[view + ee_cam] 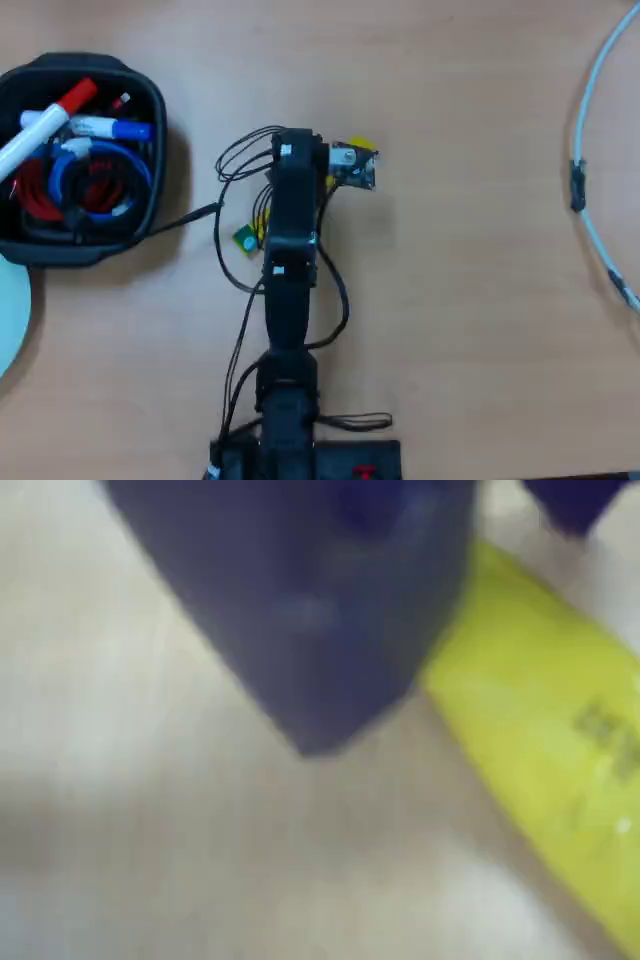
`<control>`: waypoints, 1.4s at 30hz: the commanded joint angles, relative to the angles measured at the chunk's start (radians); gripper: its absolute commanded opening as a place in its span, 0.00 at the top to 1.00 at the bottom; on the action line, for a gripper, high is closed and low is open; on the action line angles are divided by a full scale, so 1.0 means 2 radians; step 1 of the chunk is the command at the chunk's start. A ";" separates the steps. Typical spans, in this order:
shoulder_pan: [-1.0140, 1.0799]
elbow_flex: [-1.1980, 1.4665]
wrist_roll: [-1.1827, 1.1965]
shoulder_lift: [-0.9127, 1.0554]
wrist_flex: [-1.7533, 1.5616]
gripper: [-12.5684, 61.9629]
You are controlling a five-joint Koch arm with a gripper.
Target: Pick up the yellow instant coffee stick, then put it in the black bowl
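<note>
Blurred dark blue pincer [440,610] fills the wrist view, one blade beside the yellow instant coffee stick [540,730] on the pale wooden surface [150,860]; whether it is spread or pinching, I cannot tell. From overhead, the black bowl [150,215] at far left holds markers [60,115] and red and blue coiled cables [80,185]. Mostly hidden beneath the arm [290,250], the stick runs diagonally, green end [245,239] nearer left.

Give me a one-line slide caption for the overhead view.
Black Koch arm over the long flat yellow coffee stick on the wooden table, black rounded-square plastic bowl of markers at left.
</note>
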 commanded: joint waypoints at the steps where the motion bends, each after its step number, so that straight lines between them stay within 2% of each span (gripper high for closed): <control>1: 0.002 -0.021 0.015 0.002 0.029 0.65; 4: 0.001 -0.021 0.020 0.002 0.029 0.92; 5: 0.001 -0.021 0.020 0.002 0.029 0.97; 7: 0.001 -0.020 0.020 0.002 0.030 0.91; 21: 0.002 -0.011 0.021 0.019 0.106 0.92; 30: -0.020 0.006 0.087 0.135 0.144 0.92; 42: -0.071 0.036 0.137 0.340 0.143 0.92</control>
